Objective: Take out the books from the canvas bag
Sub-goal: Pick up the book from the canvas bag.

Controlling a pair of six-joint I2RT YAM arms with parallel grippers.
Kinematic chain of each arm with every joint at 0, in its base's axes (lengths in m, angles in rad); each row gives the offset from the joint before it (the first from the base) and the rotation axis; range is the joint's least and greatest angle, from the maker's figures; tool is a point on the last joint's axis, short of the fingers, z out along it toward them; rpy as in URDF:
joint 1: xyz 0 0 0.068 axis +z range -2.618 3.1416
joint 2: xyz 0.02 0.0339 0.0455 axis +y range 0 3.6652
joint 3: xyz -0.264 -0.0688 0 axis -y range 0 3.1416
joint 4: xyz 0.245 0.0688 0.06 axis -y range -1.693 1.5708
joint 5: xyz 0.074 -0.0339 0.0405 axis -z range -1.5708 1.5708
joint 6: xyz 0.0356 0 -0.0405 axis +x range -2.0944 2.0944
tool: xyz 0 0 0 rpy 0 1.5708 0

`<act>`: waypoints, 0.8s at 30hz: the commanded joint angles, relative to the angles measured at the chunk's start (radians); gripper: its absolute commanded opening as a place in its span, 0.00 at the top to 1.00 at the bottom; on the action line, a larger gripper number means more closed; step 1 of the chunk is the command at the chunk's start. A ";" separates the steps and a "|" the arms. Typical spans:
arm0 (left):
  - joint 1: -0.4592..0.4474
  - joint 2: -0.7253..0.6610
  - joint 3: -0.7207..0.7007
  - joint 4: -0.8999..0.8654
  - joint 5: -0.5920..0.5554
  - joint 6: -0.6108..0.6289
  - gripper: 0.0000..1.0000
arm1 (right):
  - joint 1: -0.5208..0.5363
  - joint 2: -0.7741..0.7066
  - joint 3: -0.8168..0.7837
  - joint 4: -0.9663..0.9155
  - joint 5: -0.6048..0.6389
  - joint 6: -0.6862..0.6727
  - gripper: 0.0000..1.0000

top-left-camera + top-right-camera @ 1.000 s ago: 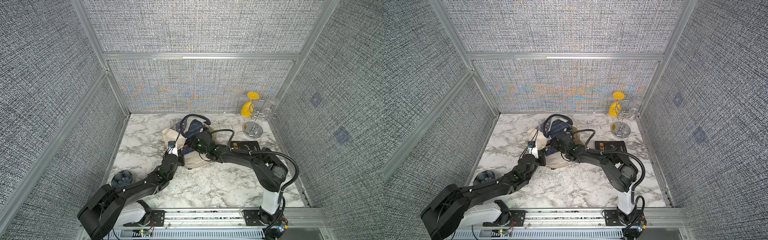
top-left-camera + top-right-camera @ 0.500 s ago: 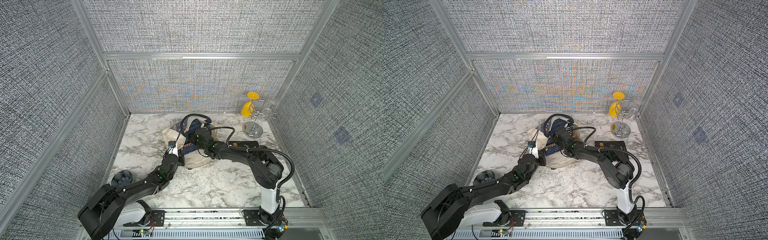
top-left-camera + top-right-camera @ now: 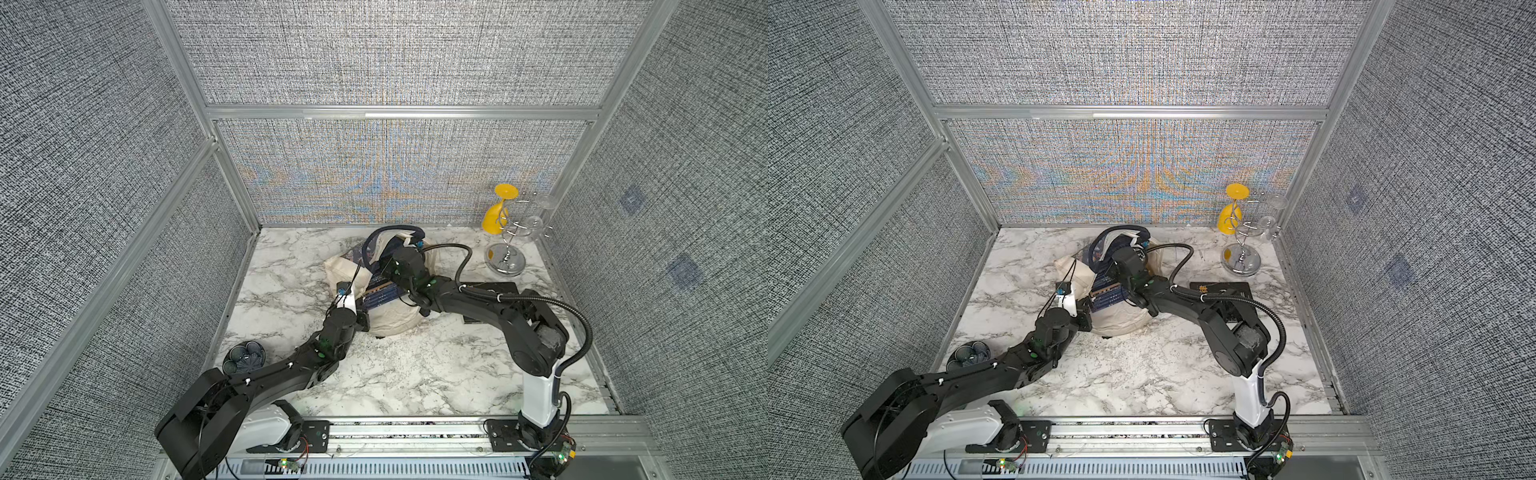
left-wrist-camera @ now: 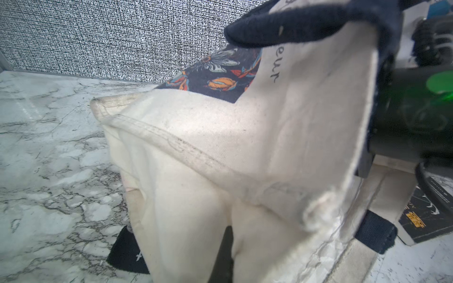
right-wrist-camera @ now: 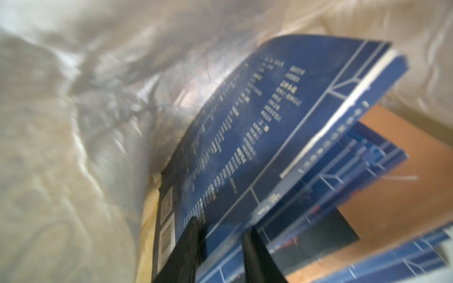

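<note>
Books [image 5: 245,122] stacked inside canvas bag [image 3: 390,320]; bag slumped mid-bench [image 3: 415,374]; 1 book [image 3: 1225,286] already out, flat beside bag; right claw [image 5: 220,227] inside bag, part-open, fingers [image 5: 188,245] straddling top book's edge; actual pinch: cannot tell; left claw [image 3: 344,291] closed on bag rim, probably keeping mouth open; writing: "…eur" on bag; barcode [image 5: 166,235], QR code [image 5: 166,203] on back cover; small print blurred

Both top views bright, evenly lit; faint, short shadows under the arms [image 3: 490,307] on the table [image 3: 415,365]. Colour moiré shimmers on the back wall [image 3: 386,178]. Straight frame rails [image 3: 399,112] splay toward the edges. Left wrist view crisp on bag [image 4: 208,137] cloth, near handle [image 4: 306,22] soft. Right wrist view muted, motion-smeared; book [image 5: 257,117] print unreadable.
</note>
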State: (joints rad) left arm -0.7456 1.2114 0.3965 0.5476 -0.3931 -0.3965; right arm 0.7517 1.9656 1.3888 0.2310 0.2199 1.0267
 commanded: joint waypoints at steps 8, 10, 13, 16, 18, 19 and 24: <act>-0.001 0.005 0.001 0.050 0.022 0.007 1.00 | -0.002 0.097 0.104 0.075 -0.039 0.029 0.61; -0.001 0.005 0.001 0.048 0.022 0.007 1.00 | -0.003 0.109 0.108 0.078 -0.038 0.036 0.64; -0.002 0.003 -0.001 0.049 0.018 0.007 1.00 | -0.002 0.107 0.100 0.074 -0.037 0.043 0.77; -0.001 0.005 -0.001 0.052 0.017 0.005 1.00 | 0.000 0.080 0.072 0.083 -0.053 0.041 0.93; -0.001 0.004 -0.001 0.052 0.014 0.000 1.00 | 0.007 0.054 0.058 0.070 -0.060 0.028 1.00; -0.001 0.003 -0.002 0.052 0.012 -0.003 1.00 | 0.010 0.037 0.051 0.055 -0.065 0.019 1.00; -0.001 -0.012 -0.010 0.056 0.001 -0.019 1.00 | 0.020 -0.044 -0.020 0.032 -0.095 -0.002 1.00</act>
State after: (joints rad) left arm -0.7456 1.2095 0.3893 0.5632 -0.3862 -0.4004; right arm 0.7685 1.9507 1.3869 0.2714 0.1471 1.0592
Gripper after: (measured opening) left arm 0.052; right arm 0.102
